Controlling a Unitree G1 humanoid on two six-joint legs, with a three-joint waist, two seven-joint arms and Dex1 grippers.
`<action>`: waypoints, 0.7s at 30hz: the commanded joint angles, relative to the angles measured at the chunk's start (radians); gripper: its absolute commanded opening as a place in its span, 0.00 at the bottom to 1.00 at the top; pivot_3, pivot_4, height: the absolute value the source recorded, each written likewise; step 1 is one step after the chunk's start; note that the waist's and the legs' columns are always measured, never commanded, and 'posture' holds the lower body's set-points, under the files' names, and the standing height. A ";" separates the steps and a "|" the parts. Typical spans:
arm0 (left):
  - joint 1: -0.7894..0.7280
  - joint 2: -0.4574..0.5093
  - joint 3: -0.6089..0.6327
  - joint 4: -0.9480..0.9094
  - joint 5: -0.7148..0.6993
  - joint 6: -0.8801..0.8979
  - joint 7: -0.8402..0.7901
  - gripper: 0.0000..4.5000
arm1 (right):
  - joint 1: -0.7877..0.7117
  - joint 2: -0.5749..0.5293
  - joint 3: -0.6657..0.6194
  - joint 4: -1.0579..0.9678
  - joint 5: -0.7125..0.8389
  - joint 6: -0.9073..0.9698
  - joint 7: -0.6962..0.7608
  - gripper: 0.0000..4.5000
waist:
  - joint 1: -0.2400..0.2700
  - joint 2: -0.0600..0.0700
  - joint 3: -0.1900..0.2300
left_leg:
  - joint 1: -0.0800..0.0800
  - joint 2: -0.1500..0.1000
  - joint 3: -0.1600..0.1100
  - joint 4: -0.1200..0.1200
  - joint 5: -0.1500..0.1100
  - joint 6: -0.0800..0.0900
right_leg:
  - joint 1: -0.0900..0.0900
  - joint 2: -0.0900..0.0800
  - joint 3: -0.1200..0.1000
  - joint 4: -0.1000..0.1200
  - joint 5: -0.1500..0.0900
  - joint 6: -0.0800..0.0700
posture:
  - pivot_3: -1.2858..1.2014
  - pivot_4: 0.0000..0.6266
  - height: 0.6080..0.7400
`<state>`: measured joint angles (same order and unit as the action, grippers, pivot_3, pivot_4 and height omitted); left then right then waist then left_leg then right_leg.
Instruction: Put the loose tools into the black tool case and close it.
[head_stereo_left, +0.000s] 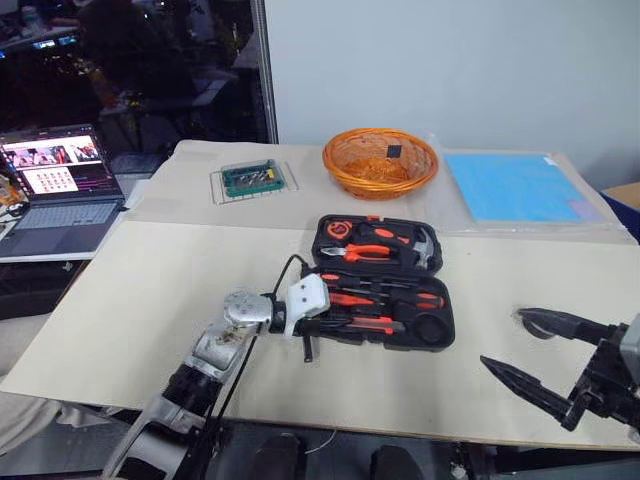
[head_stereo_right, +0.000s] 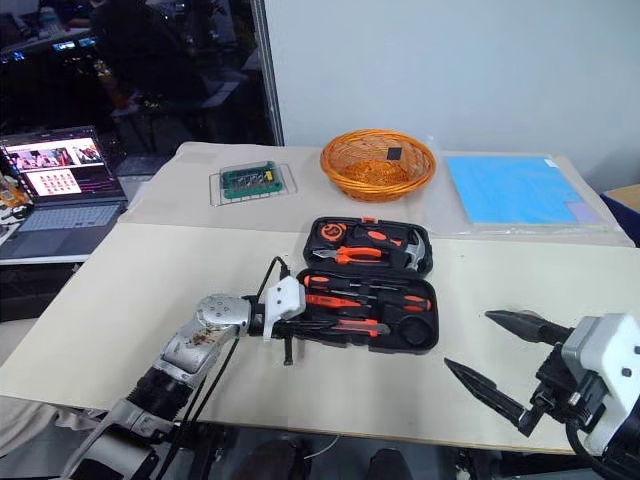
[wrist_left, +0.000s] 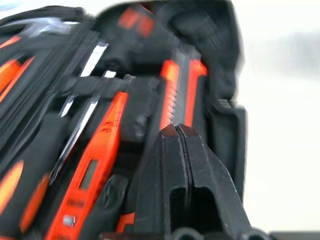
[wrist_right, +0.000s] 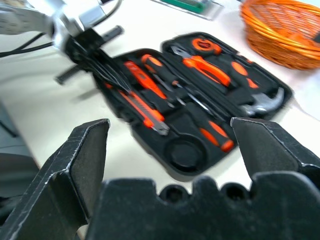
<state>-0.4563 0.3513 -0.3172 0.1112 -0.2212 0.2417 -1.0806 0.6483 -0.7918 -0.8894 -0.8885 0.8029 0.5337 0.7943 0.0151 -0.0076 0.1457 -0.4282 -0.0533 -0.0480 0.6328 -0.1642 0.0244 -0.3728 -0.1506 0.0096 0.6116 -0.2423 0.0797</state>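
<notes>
One black tool case (head_stereo_left: 381, 282) lies open near the middle of the desk (head_stereo_left: 140, 300), its lid half toward the far edge. In the near half sit two black-and-orange screwdrivers (head_stereo_left: 385, 296), one slim orange screwdriver (wrist_left: 92, 170) and one utility knife (head_stereo_left: 362, 322); its round recess (wrist_right: 184, 152) shows bare in the right wrist view. The left gripper (wrist_left: 177, 131), clenched with nothing between its fingers, rests at the case's left end; the left wrist view shows its tips at the knife. The right gripper (head_stereo_left: 525, 345) hangs released near the desk's front right corner. One orange basket (head_stereo_left: 380, 160) stands near the far edge.
</notes>
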 joint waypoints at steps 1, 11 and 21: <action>-0.049 0.048 0.087 -0.158 -0.165 0.177 -0.062 0.12 | 0.032 -0.010 -0.044 0.013 -0.069 0.034 -0.023 1.00 | -0.001 -0.004 0.002 | -0.002 0.000 0.000 0.000 0.000 0.000 | -0.002 0.001 -0.001 0.000 0.000 0.000 | 0.52 0.24 1.00; -0.204 0.119 0.167 -0.410 -0.427 0.506 -0.038 0.93 | -0.206 -0.261 0.204 0.307 -0.253 0.364 -0.205 0.71 | -0.001 -0.009 0.006 | -0.013 -0.004 0.001 0.006 0.005 0.010 | -0.014 0.004 -0.001 0.002 0.005 0.006 | 0.52 0.24 1.00; -0.219 0.115 0.159 -0.442 -0.429 0.540 0.036 1.00 | -0.664 -0.341 0.633 0.660 -0.370 0.484 -0.237 0.61 | -0.002 -0.009 0.014 | -0.013 -0.005 0.002 0.006 0.005 0.011 | -0.015 0.005 0.000 0.003 0.007 0.003 | 0.52 0.24 1.00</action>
<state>-0.6704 0.4666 -0.1730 -0.2978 -0.6366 0.7854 -1.0597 0.0328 -1.1141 -0.2977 -0.2728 0.4694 1.0095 0.5490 0.0130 -0.0170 0.1598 -0.4417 -0.0581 -0.0455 0.6392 -0.1595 0.0350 -0.3875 -0.1459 0.0094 0.6140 -0.2355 0.0820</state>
